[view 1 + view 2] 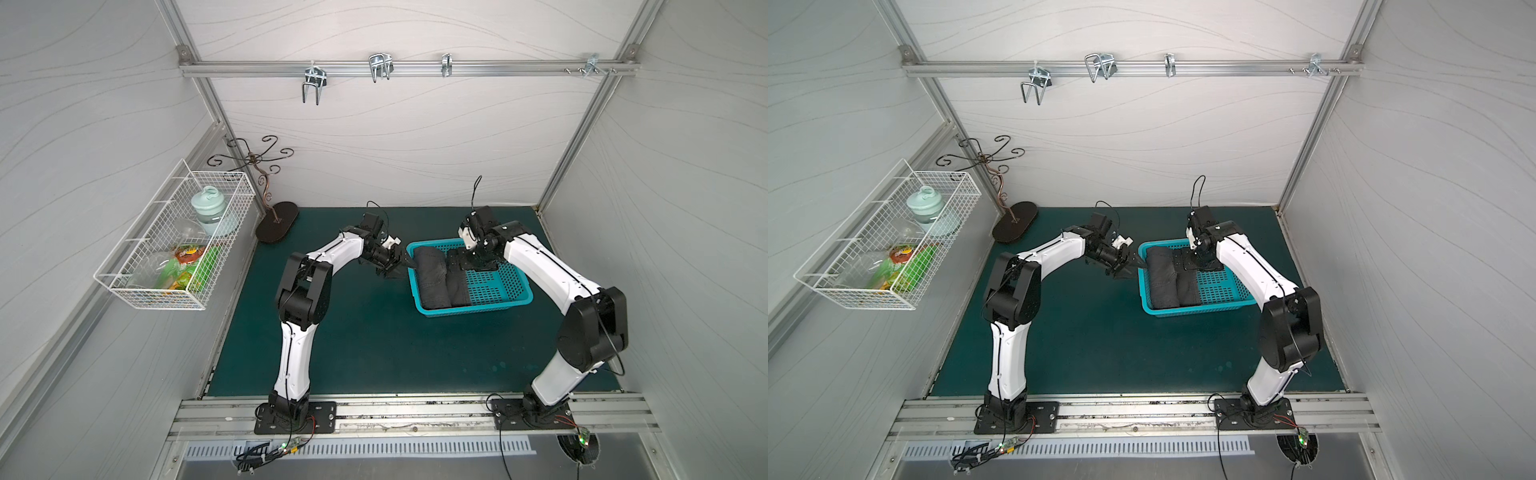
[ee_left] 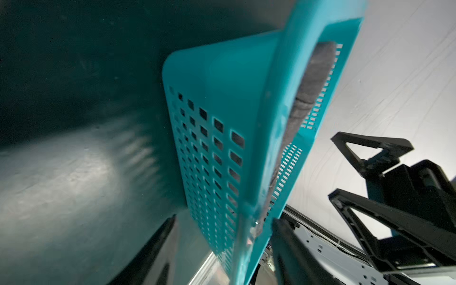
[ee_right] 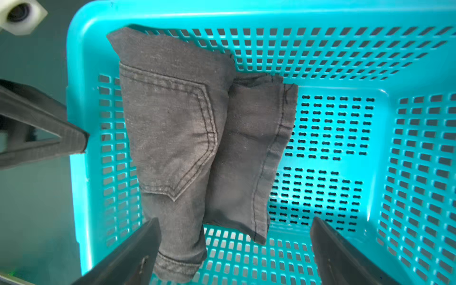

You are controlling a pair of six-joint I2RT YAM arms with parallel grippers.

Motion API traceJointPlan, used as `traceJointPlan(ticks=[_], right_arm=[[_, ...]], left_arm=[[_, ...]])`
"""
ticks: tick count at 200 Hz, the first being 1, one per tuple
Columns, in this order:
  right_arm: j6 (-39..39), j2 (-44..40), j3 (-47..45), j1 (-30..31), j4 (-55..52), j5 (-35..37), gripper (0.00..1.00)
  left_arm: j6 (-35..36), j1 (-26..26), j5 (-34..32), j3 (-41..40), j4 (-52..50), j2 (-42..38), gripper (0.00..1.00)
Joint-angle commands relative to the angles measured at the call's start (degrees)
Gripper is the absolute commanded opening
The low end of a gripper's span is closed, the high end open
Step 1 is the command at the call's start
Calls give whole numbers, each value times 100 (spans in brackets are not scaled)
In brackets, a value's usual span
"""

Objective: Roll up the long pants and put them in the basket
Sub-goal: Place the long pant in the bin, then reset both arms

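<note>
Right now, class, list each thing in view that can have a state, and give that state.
long pants: rolled into a bundle, lying in the teal basket.
teal basket: upright on the mat, holding the pants.
left gripper: open, jaws astride the basket's wall.
right gripper: open, above the basket, holding nothing.
mint jar: lidded, in the white wire basket.
wall hooks: empty.

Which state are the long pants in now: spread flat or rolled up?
Rolled up: the long pants lie as a compact bundle inside the teal basket.
</note>
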Motion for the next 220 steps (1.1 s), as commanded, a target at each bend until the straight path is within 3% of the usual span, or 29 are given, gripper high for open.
traceJointPlan(ticks=[1, 21, 95, 133, 145, 161, 180, 200, 220], right_arm=[[-104, -237, 9, -7, -195, 21, 99], [-92, -357, -91, -4, -110, -82, 99], [-350, -1338, -414, -8, 471, 65, 99], [-629, -2419, -960, -19, 1122, 1474, 99], [-855, -2838, -1360, -67, 1306, 2154, 99], [-1203, -3371, -2024, -208, 1601, 2514, 99], [-1162, -3998, -2901, -754, 1705, 2473, 99], [-306, -4662, -3627, -1662, 1810, 2207, 99], [197, -4968, -4137, -2620, 1966, 1801, 99]], left_arm=[[132, -22, -359, 67, 251, -151, 91], [248, -41, -530, 29, 405, -343, 99], [1013, -42, -2274, -396, 824, -2234, 99], [1686, 166, -3942, -619, 504, -3645, 99], [1861, 322, -4571, -994, 528, -4128, 99], [2247, 574, -5244, -1929, 966, -4884, 99], [2579, 899, -5942, -3219, 1644, -5724, 99], [2671, 1135, -6801, -4372, 2215, -6479, 99], [2550, 1437, -6577, -4781, 2049, -6825, 99]])
